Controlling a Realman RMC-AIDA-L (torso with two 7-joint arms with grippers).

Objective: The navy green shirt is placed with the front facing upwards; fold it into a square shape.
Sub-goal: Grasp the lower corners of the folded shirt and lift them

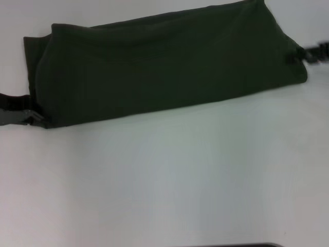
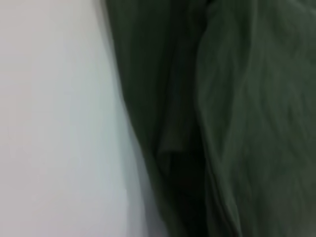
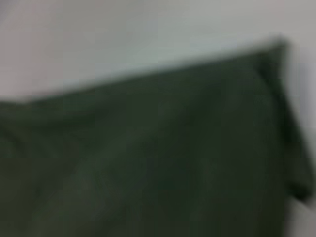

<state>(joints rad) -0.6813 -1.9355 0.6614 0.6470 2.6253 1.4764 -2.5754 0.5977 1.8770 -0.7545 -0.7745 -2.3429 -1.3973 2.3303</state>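
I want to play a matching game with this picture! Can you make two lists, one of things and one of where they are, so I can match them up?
Things:
1. green shirt
2. left hand
3. right hand
4. white table

Places or states:
A. at the shirt's end on the robot's right side
B. folded into a long band lying across the far part of the table
C. bare in front of the shirt, nearer the robot
D. at the shirt's near corner on the robot's left side

Pairs: 1-B, 2-D, 3-A, 4-C
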